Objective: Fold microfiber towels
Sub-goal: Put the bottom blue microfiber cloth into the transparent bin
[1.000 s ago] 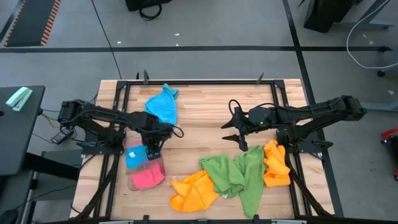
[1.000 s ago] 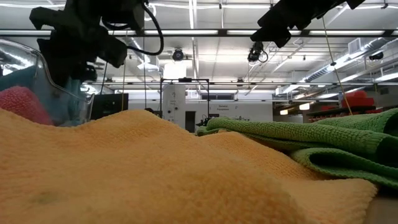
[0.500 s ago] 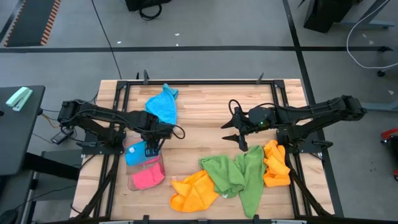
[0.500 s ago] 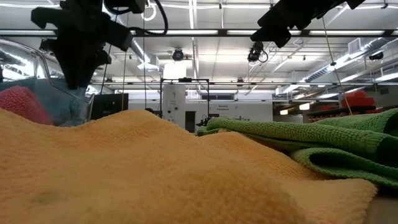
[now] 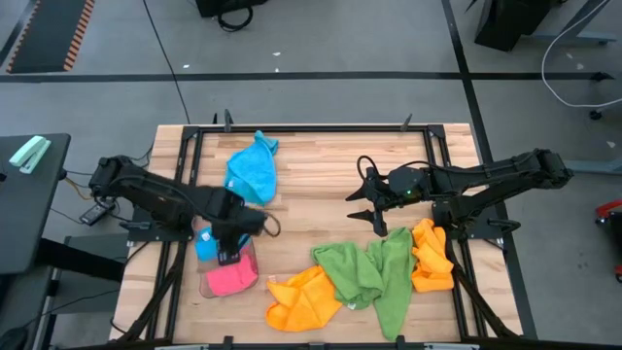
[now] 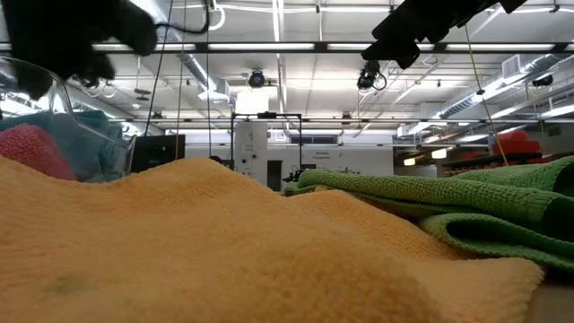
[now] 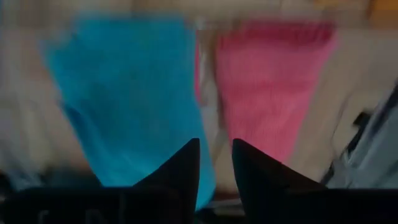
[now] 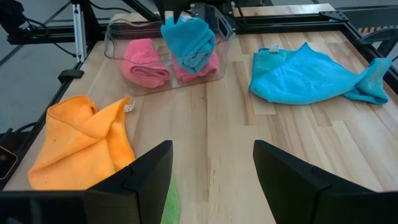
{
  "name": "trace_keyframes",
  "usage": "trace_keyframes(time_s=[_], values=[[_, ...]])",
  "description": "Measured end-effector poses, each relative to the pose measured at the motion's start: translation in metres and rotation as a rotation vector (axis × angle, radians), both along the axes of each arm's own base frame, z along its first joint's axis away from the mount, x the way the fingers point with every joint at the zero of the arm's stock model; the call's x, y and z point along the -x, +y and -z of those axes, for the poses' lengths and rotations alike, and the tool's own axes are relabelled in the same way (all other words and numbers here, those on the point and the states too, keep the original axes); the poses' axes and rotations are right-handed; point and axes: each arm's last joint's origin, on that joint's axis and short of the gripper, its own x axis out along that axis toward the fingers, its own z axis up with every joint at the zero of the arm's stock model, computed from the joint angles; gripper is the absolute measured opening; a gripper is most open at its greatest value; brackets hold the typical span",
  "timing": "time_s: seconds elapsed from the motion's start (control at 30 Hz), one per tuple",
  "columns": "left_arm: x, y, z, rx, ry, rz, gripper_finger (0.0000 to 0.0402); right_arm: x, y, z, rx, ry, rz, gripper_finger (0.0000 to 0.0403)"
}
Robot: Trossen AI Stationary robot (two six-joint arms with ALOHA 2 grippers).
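Note:
A clear tray (image 8: 114,38) near the table's left edge holds rolled pink towels (image 8: 145,68) with a folded blue towel (image 8: 188,41) lying on top of them. My left gripper (image 7: 215,163) hangs above the tray (image 5: 250,277), pointing down. Its fingers are only a little apart, with nothing between them. A loose blue towel (image 5: 253,165) lies bunched near the back edge, left of centre. Green towels (image 5: 367,277) and orange towels (image 5: 304,297) lie crumpled near the front edge. My right gripper (image 8: 211,163) waits open above the table's middle (image 5: 375,211), touching nothing.
Another orange towel (image 5: 431,256) lies at the right by the right arm's base. Black frame rails (image 5: 311,127) run around the wooden table top. Bare wood shows between the tray and the green towels. In the low view an orange towel (image 6: 224,251) fills the foreground.
My left gripper has risen off the blue towel in the tray and swung toward the table's near edge, in quick, blurred motion. The blue towel stays in the tray on the pink ones.

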Motion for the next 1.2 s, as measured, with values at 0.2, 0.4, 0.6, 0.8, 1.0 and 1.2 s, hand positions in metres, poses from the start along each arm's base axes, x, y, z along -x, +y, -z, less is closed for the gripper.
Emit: trace_keyframes(time_s=[0.2,0.4,0.6,0.8,1.0,1.2], values=[[0.022,-0.007,0.035,-0.014,0.165,0.0,0.0078,0.0,0.0,0.0,0.008,-0.004,-0.004,0.0233],[0.028,0.006,0.042,-0.197,0.195,0.002,0.0053,0.0,0.0,-0.001,0.012,-0.01,-0.006,0.0233],[0.026,0.009,0.042,-0.285,0.144,0.069,0.0032,0.0,0.0,-0.001,0.012,-0.01,-0.006,0.0233],[0.023,0.012,0.043,-0.375,0.101,0.1,0.0016,0.0,0.0,-0.001,0.012,-0.009,-0.005,0.0233],[0.031,0.011,0.022,-0.324,0.238,0.069,0.0015,0.0,0.0,-0.001,0.012,-0.009,-0.005,0.0233],[0.018,-0.002,0.008,-0.174,0.084,0.011,0.0021,0.0,0.0,-0.001,0.007,-0.008,-0.003,0.0233]])
